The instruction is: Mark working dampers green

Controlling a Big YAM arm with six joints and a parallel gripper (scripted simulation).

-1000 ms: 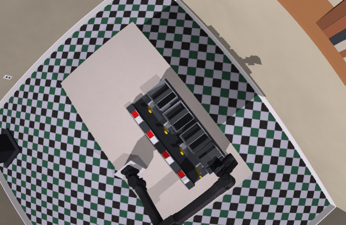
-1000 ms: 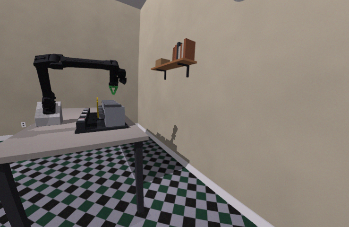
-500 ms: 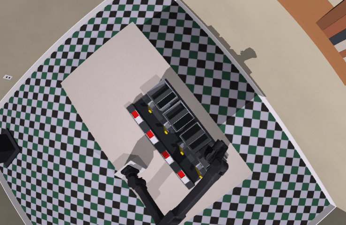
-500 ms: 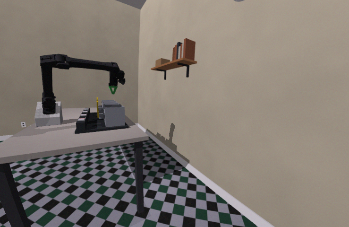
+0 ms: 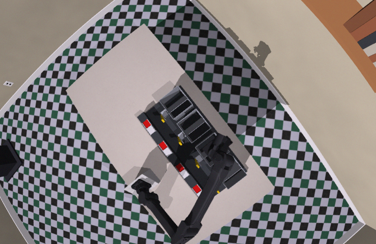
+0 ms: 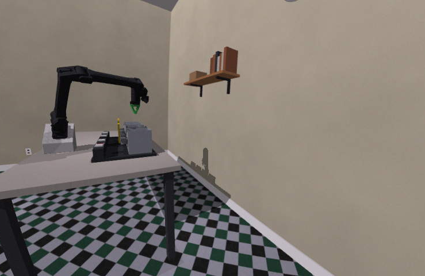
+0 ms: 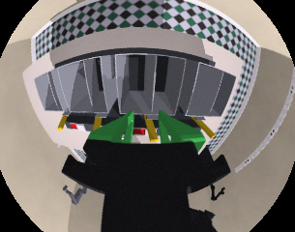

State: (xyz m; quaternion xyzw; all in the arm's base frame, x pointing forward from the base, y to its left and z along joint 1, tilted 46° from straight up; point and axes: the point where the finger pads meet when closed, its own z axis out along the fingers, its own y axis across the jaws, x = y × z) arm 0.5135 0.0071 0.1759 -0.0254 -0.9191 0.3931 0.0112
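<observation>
Four grey box dampers stand in a row: the first [image 5: 172,100], second [image 5: 191,122], third [image 5: 204,145] and fourth [image 5: 239,179], the last two partly hidden by the arm. Yellow levers [image 5: 162,118] [image 5: 179,140] [image 5: 197,162] [image 7: 152,132] stand upright in front; the fourth is mostly hidden in the top view. The four sliders show red windows [image 5: 146,123] [image 5: 163,145] [image 5: 179,167] [image 5: 196,188] beside white covers. My gripper [image 6: 135,112] [image 7: 146,114] has green fingers part open, with nothing held. It hangs above the dampers, near the third, fingers pointing down.
Dampers and sliders share a black base [image 6: 121,157] on the pale table [image 5: 113,86]. The arm's pale mounting block [image 6: 58,145] stands on the slider side. A wall shelf [image 6: 206,79] with books hangs beyond the dampers.
</observation>
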